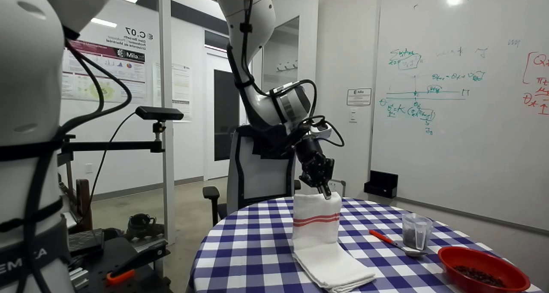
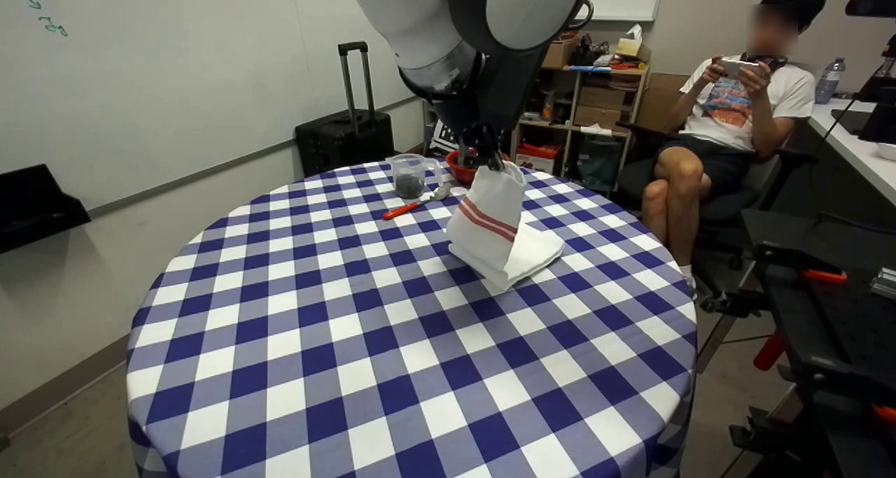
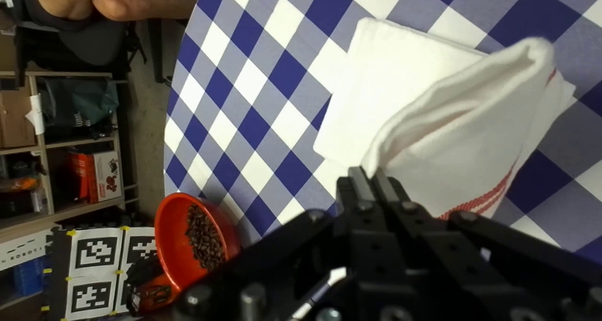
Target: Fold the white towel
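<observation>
The white towel [image 1: 315, 237] with thin red stripes is on the blue-and-white checked tablecloth [image 2: 315, 366]. Its lower part lies flat in folded layers. Its striped part is pulled up off the table and also shows in an exterior view [image 2: 483, 219]. My gripper [image 1: 327, 193] is above the towel, pointing down. In the wrist view its fingertips [image 3: 371, 175] are pinched together on an edge of the towel [image 3: 461, 156]. The raised part hangs from the fingers and bends over, with the flat layers beside and below it. The underside of the layers is hidden.
A red bowl [image 1: 450, 258] with brown beans stands near the table edge; it also shows in the wrist view [image 3: 167, 231]. A clear cup [image 1: 417, 231] with dark contents and a spoon with a red handle [image 1: 381, 236] are beside the towel. A person [image 2: 735, 107] sits beyond the table.
</observation>
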